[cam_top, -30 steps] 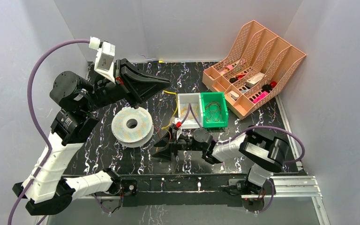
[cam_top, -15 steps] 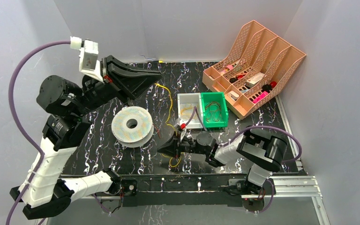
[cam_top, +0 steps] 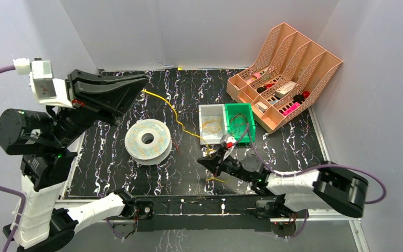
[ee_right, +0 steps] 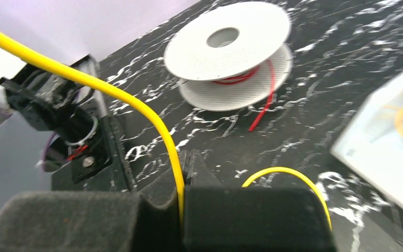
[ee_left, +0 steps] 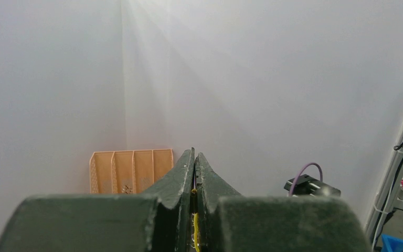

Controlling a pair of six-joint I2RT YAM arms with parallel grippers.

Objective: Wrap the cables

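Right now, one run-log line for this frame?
left gripper: shut on yellow cable, raised | right gripper: shut on same cable, low | white spool: flat, red wire on it

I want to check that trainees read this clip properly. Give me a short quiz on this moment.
1. True or false: the left claw is open.
2. The right claw grips: A) the cable B) a purple cord C) nothing.
3. Fill in: the wire on the spool is ____ in colour.

Key: 1 false, it is shut on the cable. 2 A. 3 red.
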